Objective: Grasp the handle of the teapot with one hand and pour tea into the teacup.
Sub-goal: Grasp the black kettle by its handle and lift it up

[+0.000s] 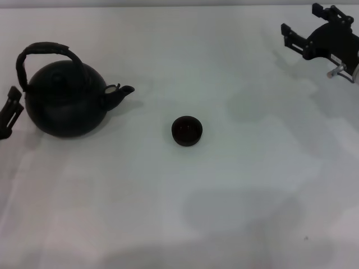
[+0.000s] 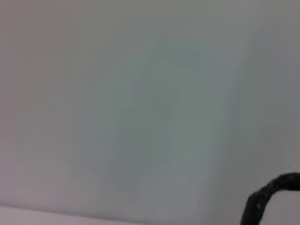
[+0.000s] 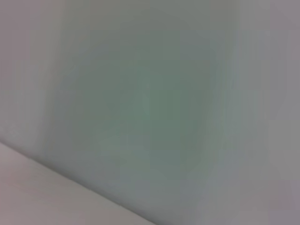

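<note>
Teapot (image 1: 66, 101) sitting upright just right of left gripper (image 1: 10, 112), untouched. Finger state: open. Handle (image 1: 47, 49) arching above claw: being best approached level from the left, clamped at its side. Teacup (image 1: 186, 130) lying farther right, beyond spout. Right gripper (image 1: 317, 35) idling far off, apparently released.

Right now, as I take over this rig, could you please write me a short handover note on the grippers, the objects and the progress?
Left gripper: low at the table's left edge, just beside the teapot, holding nothing.
Right gripper: parked far right at the back, open and empty.
The teapot stands upright on the white table, spout pointing toward the teacup, which sits apart from it near the table's middle. The handle arches over the lid, ungrasped.
Done: nothing yet beyond the left arm's position near the pot.
Left: grasp the handle, lift, carry over the cup, pour.
</note>
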